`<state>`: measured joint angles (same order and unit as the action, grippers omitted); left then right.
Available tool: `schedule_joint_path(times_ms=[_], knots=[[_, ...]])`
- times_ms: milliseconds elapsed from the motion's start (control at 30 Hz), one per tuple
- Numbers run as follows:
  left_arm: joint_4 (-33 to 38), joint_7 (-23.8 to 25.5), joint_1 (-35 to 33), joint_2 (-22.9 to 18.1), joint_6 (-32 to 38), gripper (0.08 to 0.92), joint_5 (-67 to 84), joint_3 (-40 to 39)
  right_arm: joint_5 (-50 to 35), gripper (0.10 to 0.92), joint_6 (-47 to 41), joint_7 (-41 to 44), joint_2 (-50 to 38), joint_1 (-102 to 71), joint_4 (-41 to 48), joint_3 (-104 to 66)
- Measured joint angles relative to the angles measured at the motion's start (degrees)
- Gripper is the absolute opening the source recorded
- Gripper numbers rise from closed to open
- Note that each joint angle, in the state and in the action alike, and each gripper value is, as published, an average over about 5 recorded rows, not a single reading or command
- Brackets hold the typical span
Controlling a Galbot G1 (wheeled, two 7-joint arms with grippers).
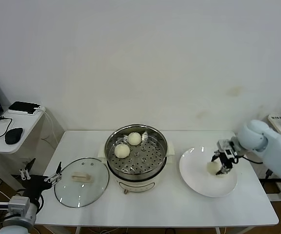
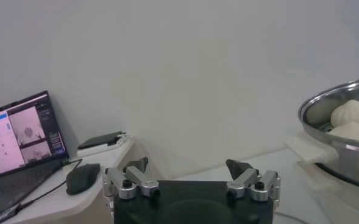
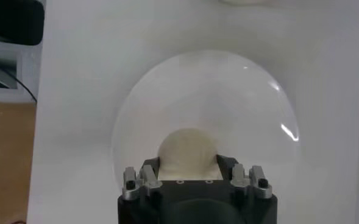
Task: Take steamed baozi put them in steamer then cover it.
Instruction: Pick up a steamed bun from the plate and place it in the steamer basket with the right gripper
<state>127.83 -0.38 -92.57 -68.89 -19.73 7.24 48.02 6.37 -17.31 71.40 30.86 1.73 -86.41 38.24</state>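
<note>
The table (image 1: pixel 170 204) carries the steamer (image 1: pixel 136 152) at centre, open so buns can drop in; two baozi (image 1: pixel 128 145) already sit at its back left. The cover (image 1: pixel 81 182) lies flat to its left, clear of the path. Above the plate (image 1: pixel 199 185), right, the right gripper (image 1: pixel 222 165) has its fingers around a bun (image 3: pixel 188 152). The left gripper (image 2: pixel 191 173), fingers apart, idles off the table's left edge.
</note>
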Motion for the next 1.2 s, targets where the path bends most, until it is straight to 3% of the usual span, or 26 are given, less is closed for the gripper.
schedule_joint_path(times_ms=[567,1200], knots=[[0.5,0.0,-0.7,0.0,-0.1,0.823,0.4,1.2,-9.1,0.611,-1.4,-0.2,15.3,23.2,3.2,12.9],[1.5,0.0,-1.5,-0.9,-0.3,0.823,0.6,3.4,-9.0,0.611,1.4,-3.7,32.7,23.6,2.8,21.3]])
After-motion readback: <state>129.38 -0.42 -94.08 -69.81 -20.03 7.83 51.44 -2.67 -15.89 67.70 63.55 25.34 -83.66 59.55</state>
